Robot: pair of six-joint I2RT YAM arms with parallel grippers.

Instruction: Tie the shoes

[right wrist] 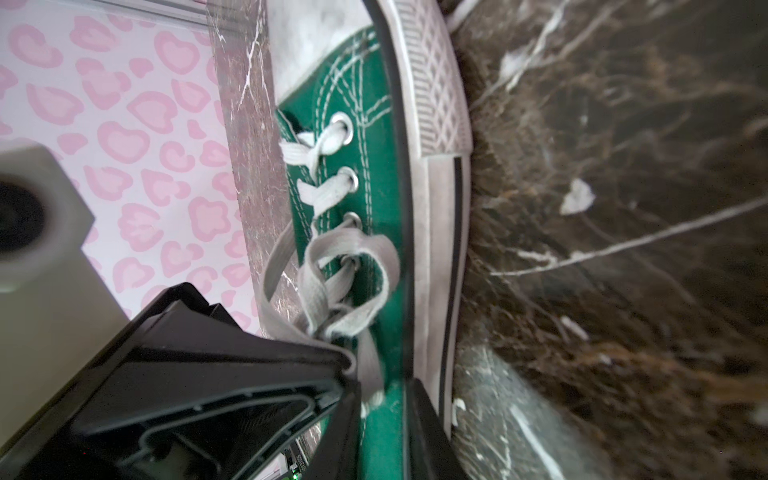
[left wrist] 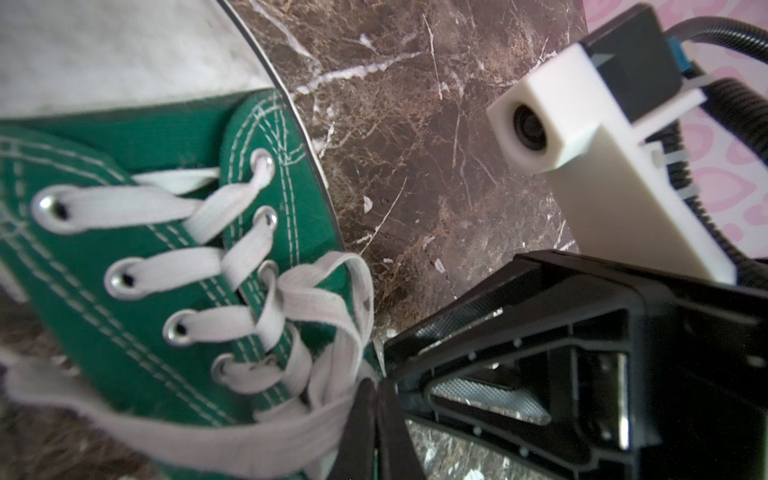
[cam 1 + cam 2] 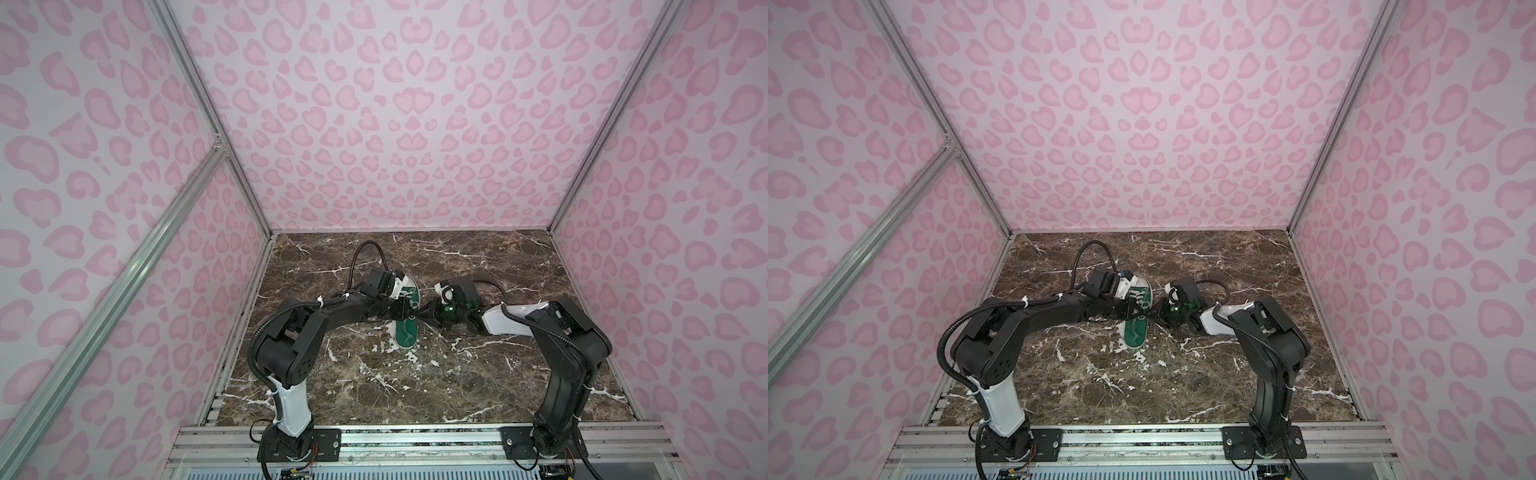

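The left gripper (image 2: pixel 376 384) is seen pressed shut on the long white laces (image 2: pixel 309 297), which are pinched where a loose loop gathers beside the upper eyelets. The right gripper (image 1: pixel 384 388) is held with its jaws a little apart, and one strand runs down between them without being clamped (the gap is plainly wider than the lace). The two tips are found close together over the lacing. Beneath them the small green canvas sneaker with white toe cap and white sole edge (image 3: pixel 405 334) is laid flat on the dark brown marble-patterned table (image 3: pixel 457 395), near its middle and between the two arms, with the toe turned to the far wall and the heel to the arm bases. The step in hand is judged to be the forming of the knot: a loop is made, yet no bow is drawn tight. For the next move, the free strand would need to be caught by the right jaws and drawn away from the left pinch, with the light shoe kept from being dragged.
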